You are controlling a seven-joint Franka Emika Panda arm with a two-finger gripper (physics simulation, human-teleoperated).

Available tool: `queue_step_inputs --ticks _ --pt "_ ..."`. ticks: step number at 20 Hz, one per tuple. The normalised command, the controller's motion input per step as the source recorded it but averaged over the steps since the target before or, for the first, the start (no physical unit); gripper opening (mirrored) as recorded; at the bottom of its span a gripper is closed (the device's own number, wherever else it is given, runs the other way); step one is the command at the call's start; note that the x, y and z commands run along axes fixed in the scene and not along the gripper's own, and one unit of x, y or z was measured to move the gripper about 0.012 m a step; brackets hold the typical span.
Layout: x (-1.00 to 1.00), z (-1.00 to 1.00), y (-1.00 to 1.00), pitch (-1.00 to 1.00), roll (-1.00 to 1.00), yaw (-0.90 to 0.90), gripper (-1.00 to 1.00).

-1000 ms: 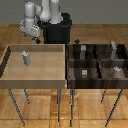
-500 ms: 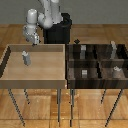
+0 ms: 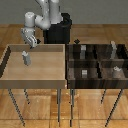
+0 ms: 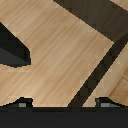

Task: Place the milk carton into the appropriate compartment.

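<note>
A: In the exterior view, which step is this?

B: The approach, I judge. The gripper (image 3: pixel 31 42) hangs above the far edge of the light wooden bin (image 3: pixel 10 75), holding nothing. The milk carton (image 3: pixel 25 58) stands upright on the bin's floor, at about seven o'clock from the gripper and clearly apart from it.

A: Are the fingers spread?

B: I cannot tell there; too small. The next move calls for coming down over the carton and closing on its sides, then carrying it towards three o'clock to the dark compartment rack (image 3: pixel 71 75).

A: And the surroundings?

B: Both stand on thin metal legs over a wood-plank floor. The rack's four cells already hold small grey items, including a small grey cube (image 3: pixel 85 73) and a tall slim grey box (image 3: pixel 113 47).

A: The wrist view?

B: Two fingertips (image 4: pixel 22 103) sit well apart, nothing between them, so the claw is spread. Below is pale wood crossed by a dark band; the carton shows as a dark shape at the left edge.
</note>
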Motion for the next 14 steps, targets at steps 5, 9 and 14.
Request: queue_step_inputs --ticks 5,9,14 --pt "0.8 0.0 0.0 0.0 0.0 0.0 1.0" --pt "0.25 0.0 0.0 0.0 0.0 0.0 1.0" --pt "0.0 0.0 -0.2 0.0 0.0 0.0 1.0"
